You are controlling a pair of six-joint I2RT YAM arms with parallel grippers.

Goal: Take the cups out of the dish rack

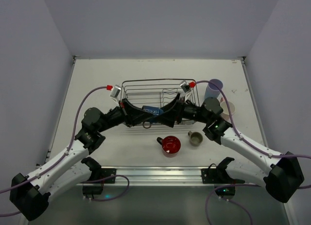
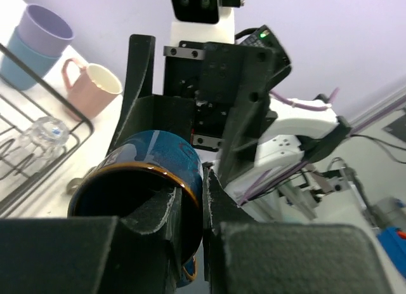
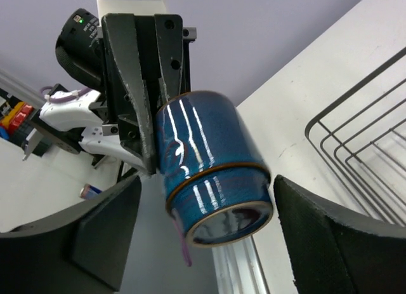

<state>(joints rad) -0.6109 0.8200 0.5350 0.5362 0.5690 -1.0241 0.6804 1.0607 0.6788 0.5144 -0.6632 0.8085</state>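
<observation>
The dark blue cup (image 1: 153, 111) hangs on its side over the front edge of the dish rack (image 1: 158, 95), between both grippers. My left gripper (image 2: 204, 186) is shut on the cup's rim (image 2: 162, 155), one finger inside and one outside. My right gripper (image 3: 219, 227) is open; its fingers (image 3: 108, 224) stand on either side of the cup's base (image 3: 209, 154) with gaps. A clear glass (image 2: 44, 132) sits in the rack (image 2: 38, 164). The red handled mug (image 1: 171, 145) and the olive-beige cup (image 1: 195, 138) stand on the table in front of the rack.
The lavender tumbler (image 1: 213, 89), nested in the light-blue one (image 2: 22, 65), and the pink cup (image 1: 227, 108) stand right of the rack. A metal rail (image 1: 155, 172) runs along the table's near edge between the arm bases.
</observation>
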